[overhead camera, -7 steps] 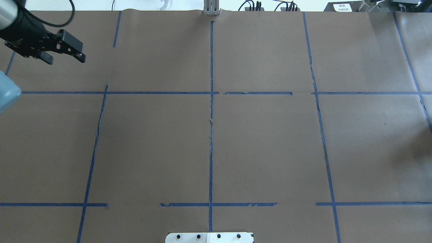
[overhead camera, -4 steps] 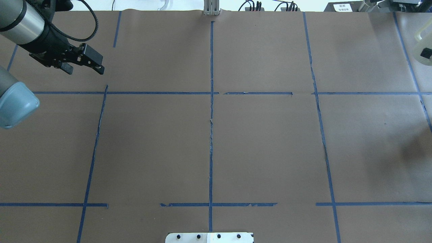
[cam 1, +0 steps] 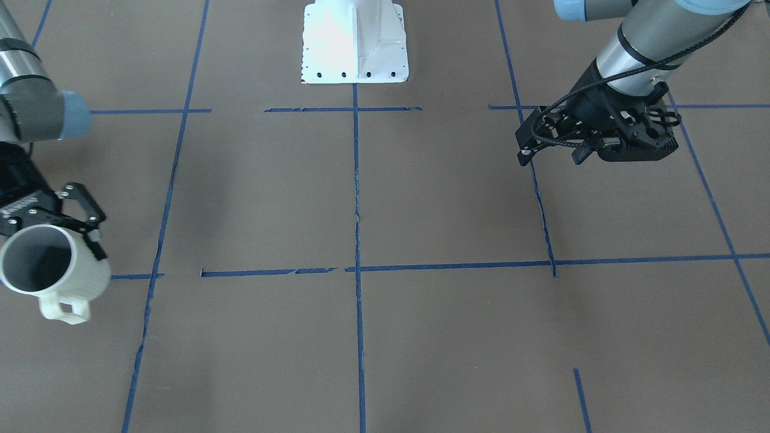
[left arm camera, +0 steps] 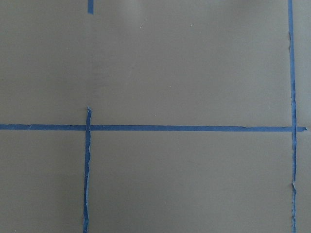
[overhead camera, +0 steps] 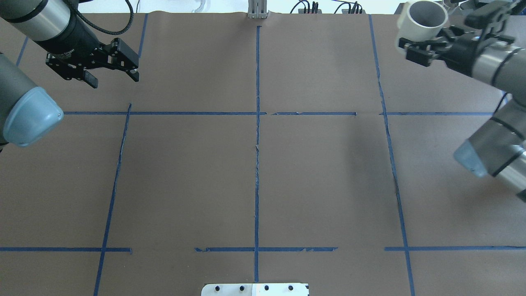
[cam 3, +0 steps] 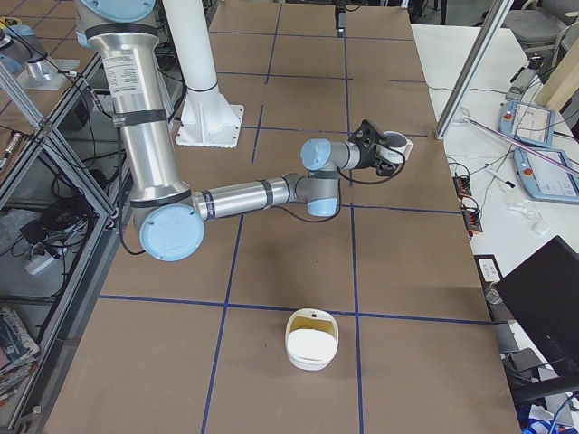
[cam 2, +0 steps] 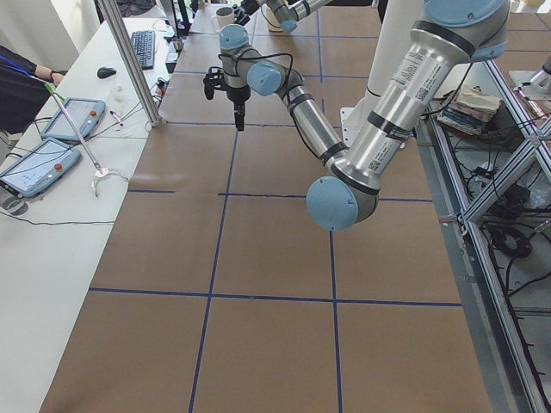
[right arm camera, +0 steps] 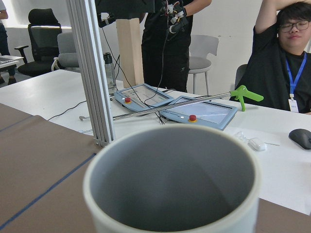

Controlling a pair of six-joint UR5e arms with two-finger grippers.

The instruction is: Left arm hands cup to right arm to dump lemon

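The cup [overhead camera: 423, 18] is a white ribbed mug with a grey inside, held upright above the table's far right corner. My right gripper [overhead camera: 420, 41] is shut on its side. In the front view the cup [cam 1: 57, 267] has its squared handle [cam 1: 65, 311] pointing down-view, with the right gripper [cam 1: 45, 231] behind it. In the right wrist view the cup's inside [right arm camera: 170, 174] looks empty. I see no lemon in it. My left gripper [overhead camera: 114, 78] is open and empty over the far left of the table; it also shows in the front view [cam 1: 550, 157].
Brown paper with blue tape lines [overhead camera: 257, 123] covers the table. The white robot base [cam 1: 355, 42] is at the near edge. In the exterior right view a white bowl-like container [cam 3: 312, 348] with something yellowish inside sits near the table's right end. Operators and tablets are beyond the far edge.
My right arm has come in from the right edge and carried the cup left and farther back. My left gripper has moved right, still open and empty.
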